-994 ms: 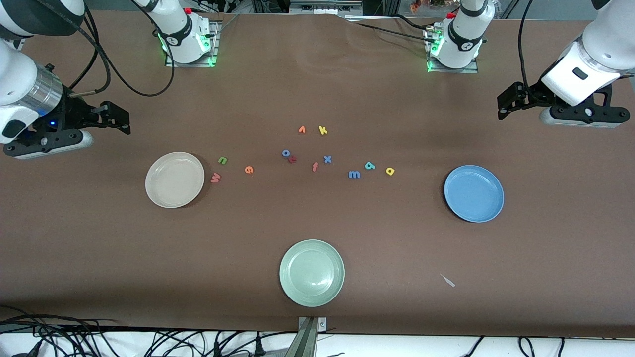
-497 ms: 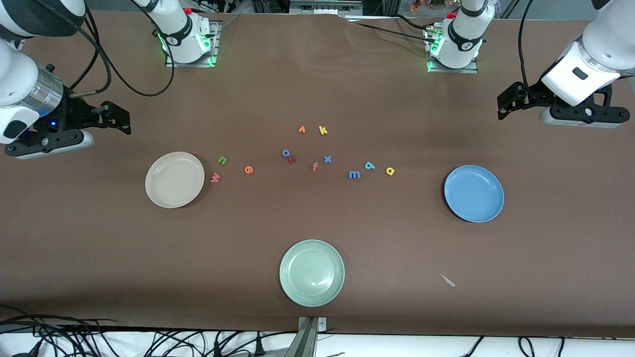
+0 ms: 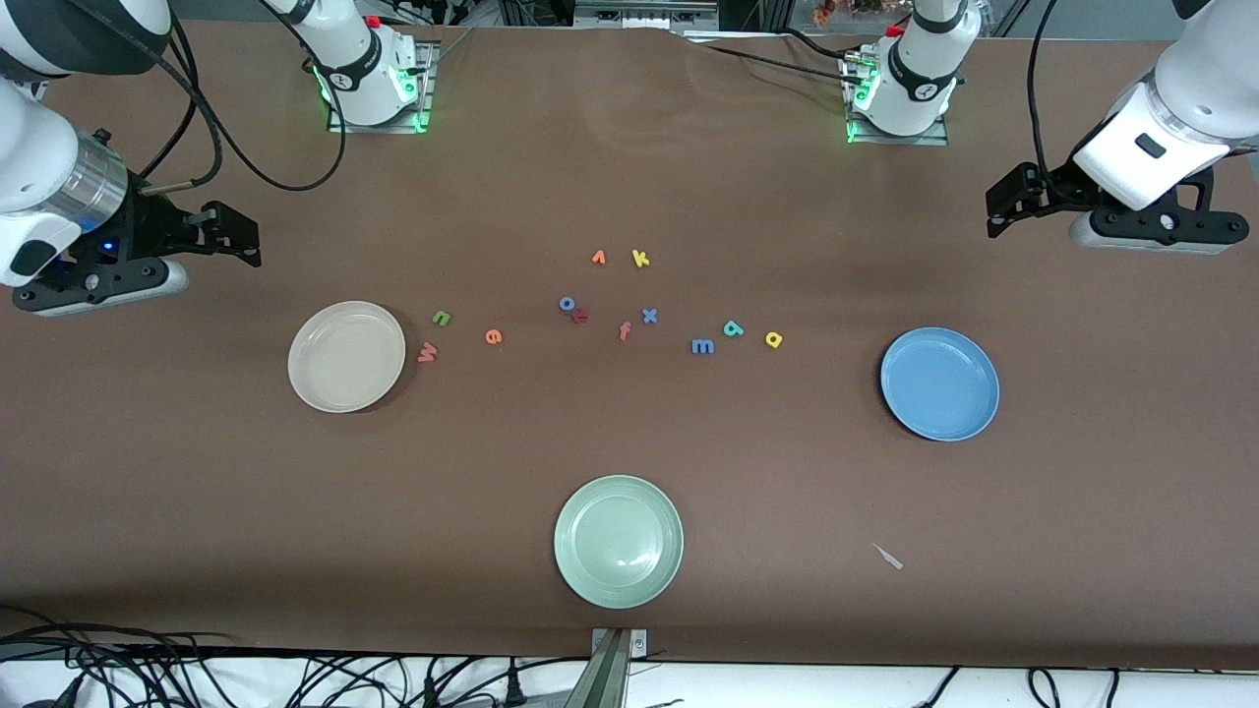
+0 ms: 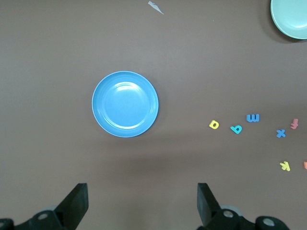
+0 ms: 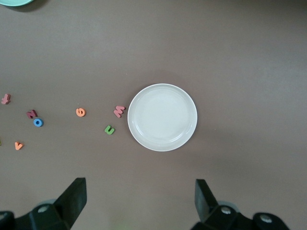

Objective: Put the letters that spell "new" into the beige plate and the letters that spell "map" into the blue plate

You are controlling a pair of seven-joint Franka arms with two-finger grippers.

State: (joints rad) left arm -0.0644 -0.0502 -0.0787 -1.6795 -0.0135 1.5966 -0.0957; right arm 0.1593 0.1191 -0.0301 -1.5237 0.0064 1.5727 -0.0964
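The beige plate (image 3: pixel 346 356) (image 5: pixel 162 117) lies toward the right arm's end, with the pink-red w (image 3: pixel 427 351) (image 5: pixel 119 111), green n (image 3: pixel 442 317) (image 5: pixel 110 130) and orange e (image 3: pixel 494 336) (image 5: pixel 80 112) beside it on the table. Toward the left arm's end lies the blue plate (image 3: pixel 939 383) (image 4: pixel 125 104); the yellow p (image 3: pixel 774 339) (image 4: pixel 214 124), teal a (image 3: pixel 734 328) (image 4: pixel 236 129) and blue m (image 3: pixel 702 345) (image 4: pixel 253 118) sit between it and the table's middle. Both plates hold nothing. My right gripper (image 3: pixel 234 236) (image 5: pixel 139 199) and left gripper (image 3: pixel 1005 202) (image 4: pixel 142 201) hang open, high over bare table.
A pale green plate (image 3: pixel 619 541) lies near the front edge. A cluster in the middle holds a blue o (image 3: pixel 567 303), dark red letter (image 3: pixel 579 316), orange f (image 3: pixel 624 330), blue x (image 3: pixel 649 316), orange v (image 3: pixel 598 258) and yellow k (image 3: pixel 640 259). A small scrap (image 3: pixel 888 557) lies nearer the front camera than the blue plate.
The right arm has drifted very slightly; the letters, plates and left arm have not moved.
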